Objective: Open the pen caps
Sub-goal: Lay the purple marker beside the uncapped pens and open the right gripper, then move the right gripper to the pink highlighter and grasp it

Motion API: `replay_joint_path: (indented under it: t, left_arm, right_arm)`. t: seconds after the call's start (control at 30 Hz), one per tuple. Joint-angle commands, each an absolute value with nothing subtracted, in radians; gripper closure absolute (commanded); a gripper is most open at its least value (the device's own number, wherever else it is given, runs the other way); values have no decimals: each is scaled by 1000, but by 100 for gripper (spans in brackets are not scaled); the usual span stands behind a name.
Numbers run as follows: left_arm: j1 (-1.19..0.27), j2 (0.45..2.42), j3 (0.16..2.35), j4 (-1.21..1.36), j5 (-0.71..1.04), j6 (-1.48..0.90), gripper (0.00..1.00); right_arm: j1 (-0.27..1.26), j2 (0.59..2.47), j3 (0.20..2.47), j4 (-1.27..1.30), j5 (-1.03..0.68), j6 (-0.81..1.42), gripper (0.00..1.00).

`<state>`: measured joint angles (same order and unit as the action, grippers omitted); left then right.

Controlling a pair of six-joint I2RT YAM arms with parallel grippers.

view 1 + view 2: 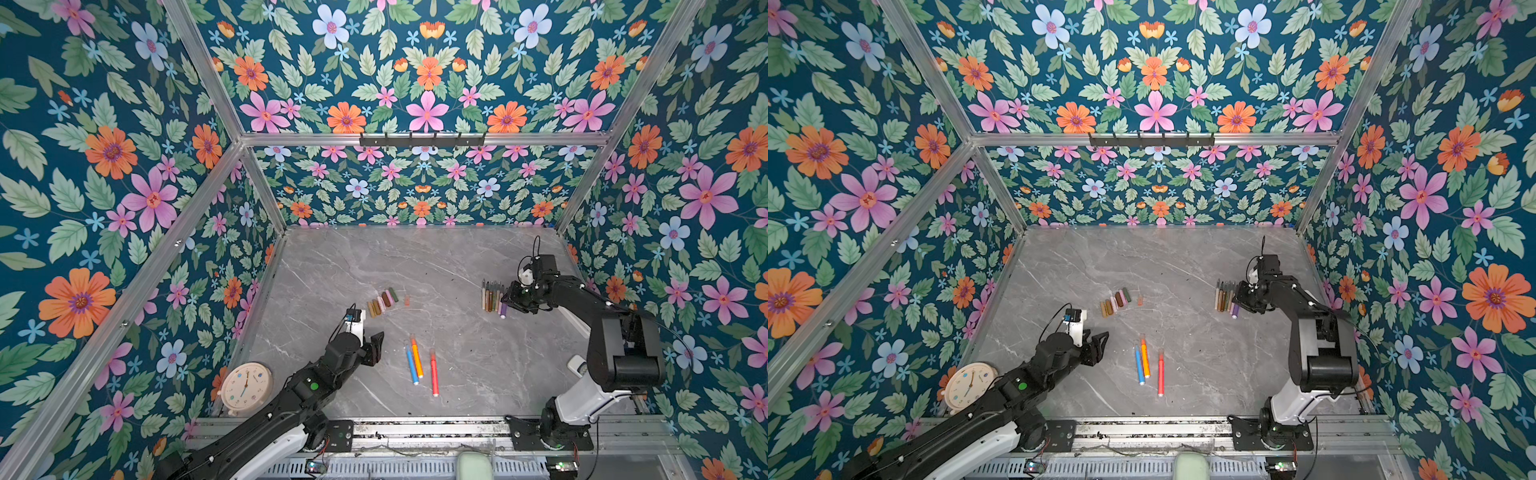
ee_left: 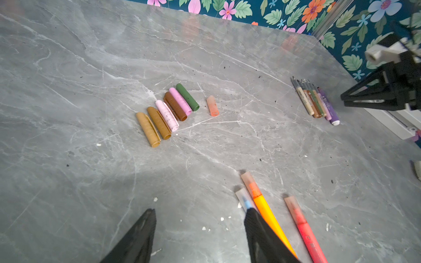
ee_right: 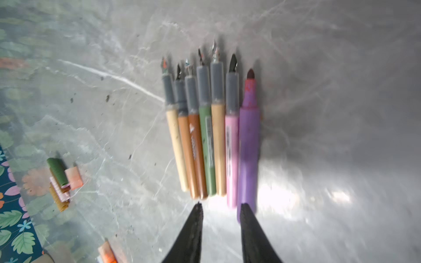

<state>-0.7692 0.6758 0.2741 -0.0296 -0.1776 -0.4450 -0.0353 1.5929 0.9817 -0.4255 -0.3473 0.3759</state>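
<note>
Standing by the grey marble worktop [image 1: 457, 266], I see two black arms reaching in from its near edge. The left gripper [image 1: 376, 347] hovers toward the near left. Its wrist view [image 2: 200, 211] shows the jaws spread wide with only bare stone between them, so it grips nothing. The right gripper [image 1: 509, 301] sits close to the right edge. Its jaws are parted a little in its wrist view [image 3: 222, 206] and nothing lies between them. One fingertip overlaps the tail of the purple pen [image 3: 248, 148], though I cannot tell whether it touches.

A round cream clock [image 1: 246, 387] leans in the near left corner.

By the right edge lies a tight row of uncapped pens [image 3: 205, 136], seven side by side with their bare tips toward the far edge. The purple one is on the side next to the right gripper.

Near the middle of the near edge lie three pens with translucent caps on. The blue pen [image 1: 411, 365] and orange pen [image 1: 417, 359] touch each other, and the red pen [image 1: 434, 374] lies just beside them.

Around the centre, six loose caps [image 2: 168, 111] lie in a slanting row, touching: two gold, pale pink, brown, pink and green. A small translucent orange cap [image 2: 212, 105] lies alone just beside the green end
</note>
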Motion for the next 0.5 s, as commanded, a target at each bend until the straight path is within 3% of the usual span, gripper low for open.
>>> replay_joint_path:
  t: [0.0,0.23,0.4,0.47]
  left_arm:
    - [-770,692,284,-1,-193,-441,34]
    - [-769,729,297,-2,-191,-443,31]
    - [-769,730,298,-3,-196,-442,15]
    - [-770,734,299,-3,-193,-442,0]
  right_arm:
    - [3,1515,926,-428,-370,387,70]
    - [318,1382,821,-471,-272,432,69]
    - [569,1323,741,-446,-194,547,69]
    - [675,1322,719,-431,-165,603,69]
